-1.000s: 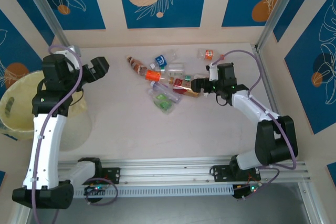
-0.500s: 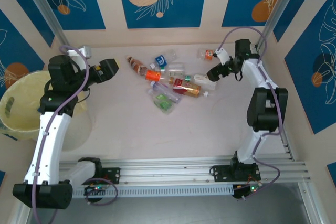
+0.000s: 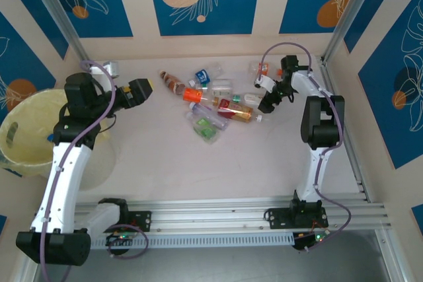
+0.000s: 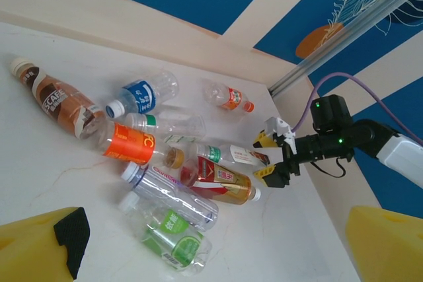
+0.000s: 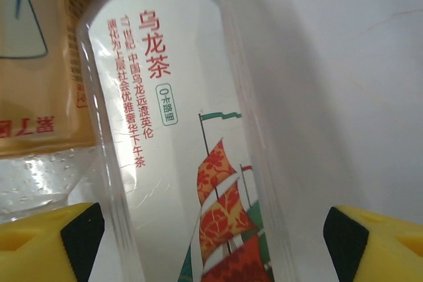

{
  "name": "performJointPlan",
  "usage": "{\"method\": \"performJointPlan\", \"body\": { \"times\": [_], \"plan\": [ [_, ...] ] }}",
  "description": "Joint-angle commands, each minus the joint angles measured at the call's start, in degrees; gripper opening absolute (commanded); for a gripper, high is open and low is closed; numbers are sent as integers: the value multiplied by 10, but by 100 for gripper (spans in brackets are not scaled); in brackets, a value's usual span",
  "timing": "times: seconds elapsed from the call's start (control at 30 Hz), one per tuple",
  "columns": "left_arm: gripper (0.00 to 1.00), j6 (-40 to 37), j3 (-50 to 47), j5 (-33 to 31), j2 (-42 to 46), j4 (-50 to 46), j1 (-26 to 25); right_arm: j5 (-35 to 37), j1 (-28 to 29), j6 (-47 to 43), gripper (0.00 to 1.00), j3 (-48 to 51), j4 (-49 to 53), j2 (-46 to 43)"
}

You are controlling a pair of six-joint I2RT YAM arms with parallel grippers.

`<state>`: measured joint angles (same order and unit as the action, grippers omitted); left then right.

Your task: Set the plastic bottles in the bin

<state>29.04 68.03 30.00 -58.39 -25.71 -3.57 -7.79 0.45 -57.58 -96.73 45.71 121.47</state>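
Right gripper [image 5: 211,232] spread wide, straddling the white-labelled tea bottle [image 5: 192,130]. Left gripper [image 3: 140,89] also open, hovering between bin [image 3: 23,133] and plastic bottles [image 3: 211,107].

White-label bottle [image 5: 192,163], right wrist view: large red "乌龙茶" running down the label, with a small green-framed box under it reading "0卡路里". The finer red Chinese lines beside it are too small to read with certainty. Brown-label bottle [image 4: 63,100], left wrist view: white letters "SCAFE". Orange-label bottle [image 4: 129,144]: a large "C". Text on the other labels is blurred.
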Motion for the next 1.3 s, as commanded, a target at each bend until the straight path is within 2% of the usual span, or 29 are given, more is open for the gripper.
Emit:
{"method": "performJointPlan", "body": {
  "times": [0.0,0.07,0.17,0.3,0.47,0.67,0.8,0.93,1.13,1.27],
  "plan": [
    [100,-5,4,8,-7,8,-6,12,6,-24,87,11,10,11],
    [100,-6,3,9,-11,8,-6,11,11,-26,82,27,1,8],
    [100,-5,4,10,-16,11,-7,12,14,-24,64,52,-23,1],
    [100,-5,7,20,-19,10,-8,21,10,-21,61,83,-49,-26],
    [100,4,-1,18,-17,21,-15,16,8,-8,46,145,-92,-107],
    [100,7,5,2,-37,20,-51,16,15,28,44,202,-127,-211],
    [100,30,-3,-27,-55,45,-87,-33,39,125,43,246,-189,-311],
    [100,69,-29,-36,-74,122,-115,-117,91,268,41,260,-199,-375],
    [100,91,-21,-5,-121,181,-150,-169,205,436,41,283,-248,-390],
    [100,81,-7,-49,-145,159,-171,-205,245,525,42,327,-354,-410]
  ]
}}
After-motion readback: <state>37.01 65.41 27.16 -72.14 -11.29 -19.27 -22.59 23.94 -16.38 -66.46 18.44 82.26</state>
